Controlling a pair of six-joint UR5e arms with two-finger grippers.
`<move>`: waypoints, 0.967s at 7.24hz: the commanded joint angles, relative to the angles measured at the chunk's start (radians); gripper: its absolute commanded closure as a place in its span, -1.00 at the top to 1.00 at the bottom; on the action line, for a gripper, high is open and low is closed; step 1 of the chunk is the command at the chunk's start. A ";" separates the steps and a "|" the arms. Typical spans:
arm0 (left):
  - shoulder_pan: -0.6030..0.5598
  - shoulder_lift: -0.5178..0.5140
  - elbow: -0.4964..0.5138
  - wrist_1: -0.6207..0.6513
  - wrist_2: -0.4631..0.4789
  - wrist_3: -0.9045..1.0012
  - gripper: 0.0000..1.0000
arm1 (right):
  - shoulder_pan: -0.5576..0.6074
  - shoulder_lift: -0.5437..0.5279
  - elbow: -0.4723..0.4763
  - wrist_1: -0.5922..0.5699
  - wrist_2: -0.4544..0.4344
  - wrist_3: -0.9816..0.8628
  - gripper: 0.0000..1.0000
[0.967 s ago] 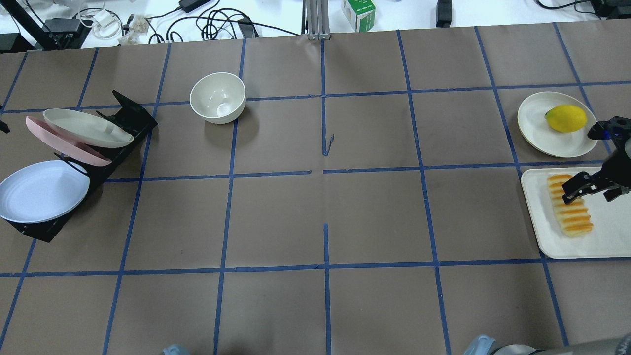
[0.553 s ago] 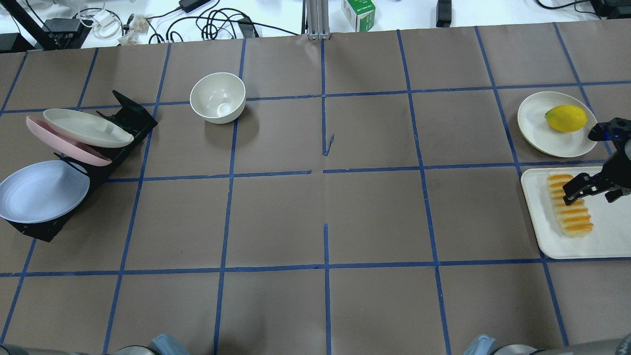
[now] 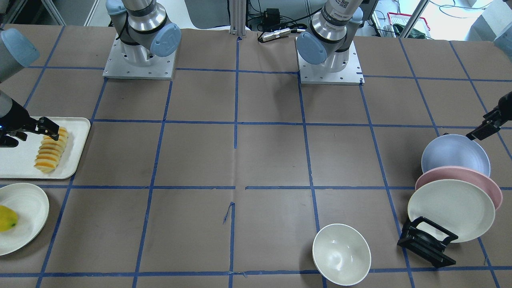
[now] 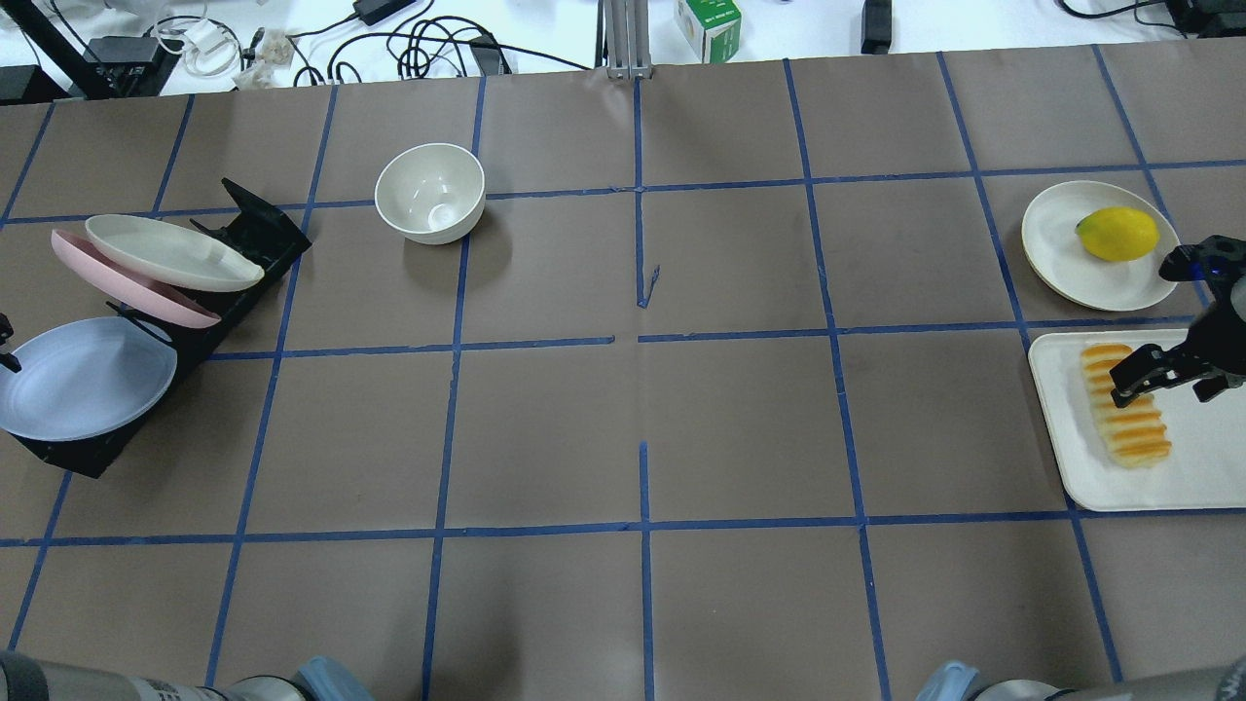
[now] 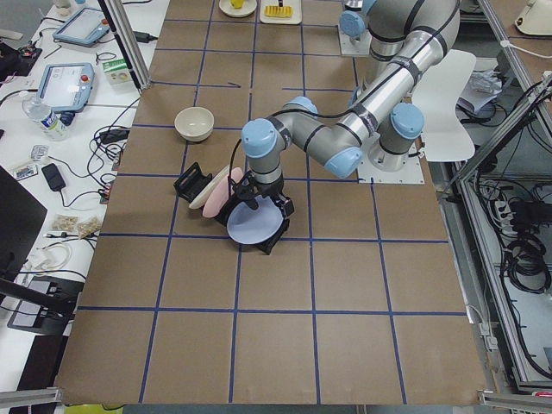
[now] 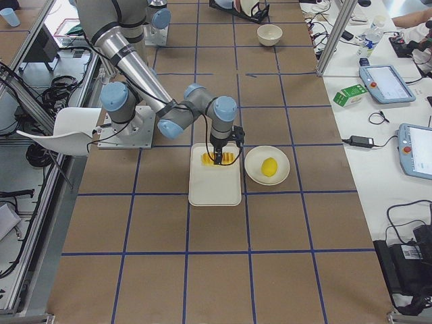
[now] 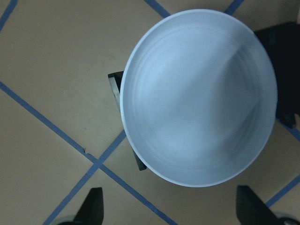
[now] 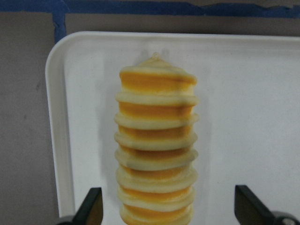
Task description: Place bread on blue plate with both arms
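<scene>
Resting crosswise on a white rectangular tray, the sliced orange-and-cream bread loaf lies at the table's right end, near the tray's inner edge. The right gripper is over the loaf's mid-section. In the right wrist view its two black fingers stand wide apart, one on each side of the loaf, with tray surface showing between each finger and the bread. The fingertips do not reach the tray.

At the table's left end, the round pale lavender-blue plate stands tilted in the end slot of a black plate rack. A pink plate and a cream-white plate lean in the slots behind it. The left gripper is well above the blue plate, near its rim. Its jaws are apart, with nothing between them, and the plate lies ahead of the fingertips.

A cream bowl stands apart on the brown paper table cover. A yellow lemon lies on a second cream-white plate just beyond the tray.
</scene>
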 commanded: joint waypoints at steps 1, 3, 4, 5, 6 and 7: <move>0.002 -0.052 -0.009 0.072 0.026 0.007 1.00 | 0.000 -0.003 0.000 0.001 0.001 0.001 1.00; 0.019 -0.095 -0.006 0.100 0.025 0.045 1.00 | 0.000 -0.003 0.003 0.001 0.002 0.001 1.00; 0.064 -0.115 -0.007 0.124 0.014 0.063 1.00 | 0.000 -0.009 0.002 0.007 0.002 0.001 1.00; 0.069 -0.130 -0.006 0.133 0.022 0.071 1.00 | 0.000 -0.009 0.003 0.009 0.002 0.001 1.00; 0.073 -0.152 -0.004 0.135 0.019 0.069 1.00 | 0.000 -0.010 0.002 0.009 0.001 0.001 1.00; 0.070 -0.155 0.006 0.140 0.017 0.060 1.00 | 0.000 -0.009 0.002 0.009 0.001 0.001 1.00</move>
